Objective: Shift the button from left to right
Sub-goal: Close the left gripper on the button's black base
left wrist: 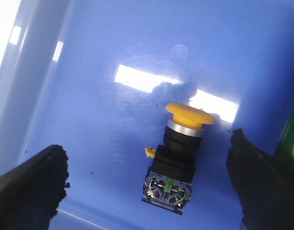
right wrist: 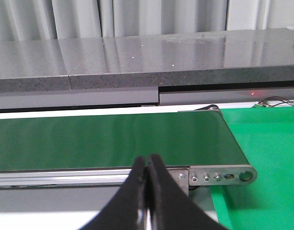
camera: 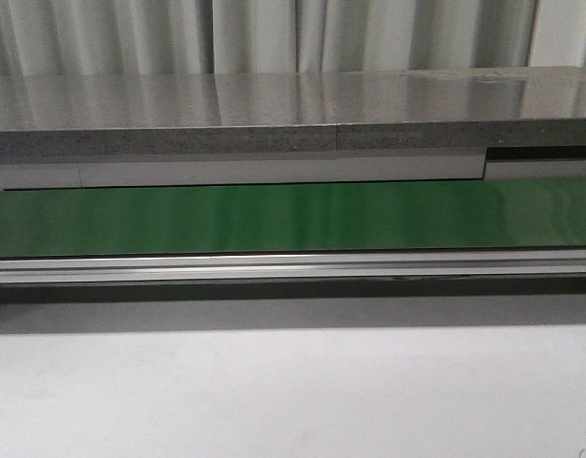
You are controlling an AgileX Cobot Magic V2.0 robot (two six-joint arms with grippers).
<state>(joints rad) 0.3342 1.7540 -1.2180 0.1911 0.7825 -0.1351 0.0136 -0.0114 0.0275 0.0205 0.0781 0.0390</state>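
Step in hand, by judgement: the approach to the pick, nothing lifted yet. Button (left wrist: 178, 155) lying tipped on the floor of a blue bin (left wrist: 89, 96), yellow head pointing away from the camera, dark boxy body nearer it, metal terminals with a green mark showing at the base. Left gripper (left wrist: 154, 184) poised over it with jaws spread wide, one dark finger to each side of the button, neither touching it. Next move likely calls for lowering until the fingers flank the dark body, then closing across it rather than on the rounded head, which would probably slip; after that, lifting clear of the bin wall and carrying rightward.

Right gripper (right wrist: 148, 191) idle, jaws pressed together with nothing between them, facing a green belt (right wrist: 113, 139) and its metal end piece, with a brighter green mat (right wrist: 266, 143) beyond the belt's end.

Left wrist view alone showing the button and bin. Front view showing only the belt (camera: 293, 218), a grey ledge (camera: 274, 110) behind it and the pale surface (camera: 293, 391) in front, with no arm, bin or button. Right wrist view alone showing the belt's end and the mat.
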